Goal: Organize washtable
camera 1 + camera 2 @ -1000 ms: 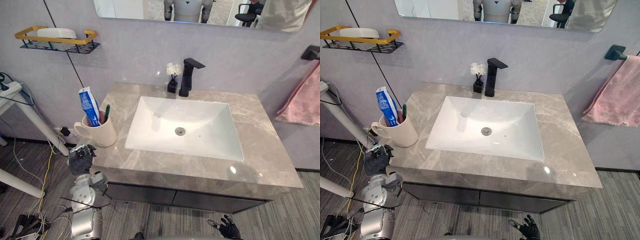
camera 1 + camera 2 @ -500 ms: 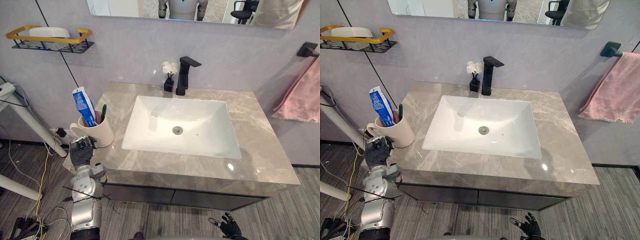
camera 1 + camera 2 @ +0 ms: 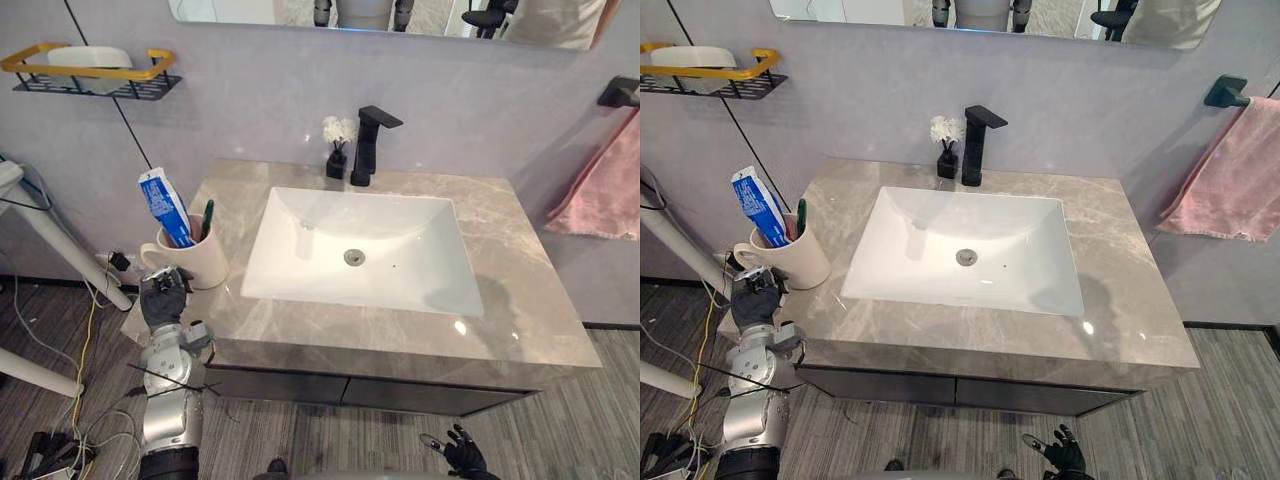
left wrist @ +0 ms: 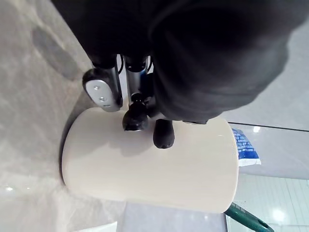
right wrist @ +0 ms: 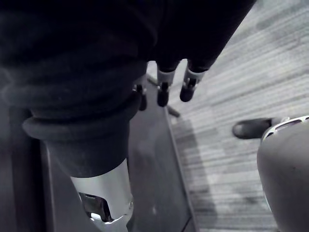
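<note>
left wrist view, one mug (image 4: pixel 145 166), left robot hand (image 4: pixel 163 134) seemingly touching it

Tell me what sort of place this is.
Most likely a bathroom washstand: a white basin set in a marble-look counter, a black faucet behind it, a mug holding toothpaste and a toothbrush, and a pink towel hanging on the wall.

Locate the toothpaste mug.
Eye views: the cream mug stands at the left edge of the counter, left of the sink, the left hand just in front of it.
</note>
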{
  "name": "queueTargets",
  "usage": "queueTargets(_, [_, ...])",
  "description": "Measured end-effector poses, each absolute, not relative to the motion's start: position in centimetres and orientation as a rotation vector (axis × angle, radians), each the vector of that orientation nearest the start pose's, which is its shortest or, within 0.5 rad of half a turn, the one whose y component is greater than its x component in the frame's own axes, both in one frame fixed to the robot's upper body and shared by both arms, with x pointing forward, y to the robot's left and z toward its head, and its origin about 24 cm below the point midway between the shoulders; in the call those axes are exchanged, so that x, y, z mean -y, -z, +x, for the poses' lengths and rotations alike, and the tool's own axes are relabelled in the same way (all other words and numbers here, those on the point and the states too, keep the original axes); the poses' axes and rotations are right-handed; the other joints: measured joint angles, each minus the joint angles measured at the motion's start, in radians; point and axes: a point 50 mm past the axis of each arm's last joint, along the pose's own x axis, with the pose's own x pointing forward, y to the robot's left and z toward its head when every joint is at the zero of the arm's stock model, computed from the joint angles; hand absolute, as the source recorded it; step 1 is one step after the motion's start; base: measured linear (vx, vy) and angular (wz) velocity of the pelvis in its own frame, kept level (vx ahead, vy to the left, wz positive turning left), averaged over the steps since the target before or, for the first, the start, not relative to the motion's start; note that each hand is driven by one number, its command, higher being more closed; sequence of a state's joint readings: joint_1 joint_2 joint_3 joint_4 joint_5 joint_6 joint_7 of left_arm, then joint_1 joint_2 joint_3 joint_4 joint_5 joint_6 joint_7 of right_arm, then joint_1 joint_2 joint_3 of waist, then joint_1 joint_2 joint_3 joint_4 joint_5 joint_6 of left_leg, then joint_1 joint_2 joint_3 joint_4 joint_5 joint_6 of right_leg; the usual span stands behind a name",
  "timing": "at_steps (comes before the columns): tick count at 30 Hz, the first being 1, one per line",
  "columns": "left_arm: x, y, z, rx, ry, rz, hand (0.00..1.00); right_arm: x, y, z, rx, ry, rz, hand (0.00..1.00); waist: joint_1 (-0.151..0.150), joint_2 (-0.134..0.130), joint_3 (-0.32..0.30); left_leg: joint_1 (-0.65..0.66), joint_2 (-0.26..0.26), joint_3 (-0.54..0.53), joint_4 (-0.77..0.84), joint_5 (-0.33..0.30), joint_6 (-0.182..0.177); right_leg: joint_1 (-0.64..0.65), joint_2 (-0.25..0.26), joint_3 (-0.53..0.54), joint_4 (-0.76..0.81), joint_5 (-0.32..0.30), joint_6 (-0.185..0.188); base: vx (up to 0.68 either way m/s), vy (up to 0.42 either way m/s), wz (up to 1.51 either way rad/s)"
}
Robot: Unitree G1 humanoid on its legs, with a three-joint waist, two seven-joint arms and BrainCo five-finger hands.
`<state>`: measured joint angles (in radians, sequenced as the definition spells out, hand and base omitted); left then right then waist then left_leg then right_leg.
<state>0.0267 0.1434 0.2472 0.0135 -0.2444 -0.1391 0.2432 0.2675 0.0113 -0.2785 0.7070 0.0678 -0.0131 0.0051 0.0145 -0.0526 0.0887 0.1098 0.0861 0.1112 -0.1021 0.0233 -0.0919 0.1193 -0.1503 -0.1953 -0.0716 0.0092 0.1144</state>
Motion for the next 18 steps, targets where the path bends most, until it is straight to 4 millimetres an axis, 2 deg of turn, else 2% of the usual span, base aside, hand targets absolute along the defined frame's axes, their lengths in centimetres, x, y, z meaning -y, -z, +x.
queueTargets(18, [-25.3, -5.6, 24.9, 0.131, -0.517, -0.124, 1.00, 20.9, 13.7, 9.0, -0.897, 0.386, 0.159, 0.00, -0.004, 0.010, 0.018, -0.030, 0.002, 0.022, 0.006, -0.001, -0.001, -0.039, 0.002, 0.025, 0.000, 0.011, 0.000, -0.01, -0.006, -0.03])
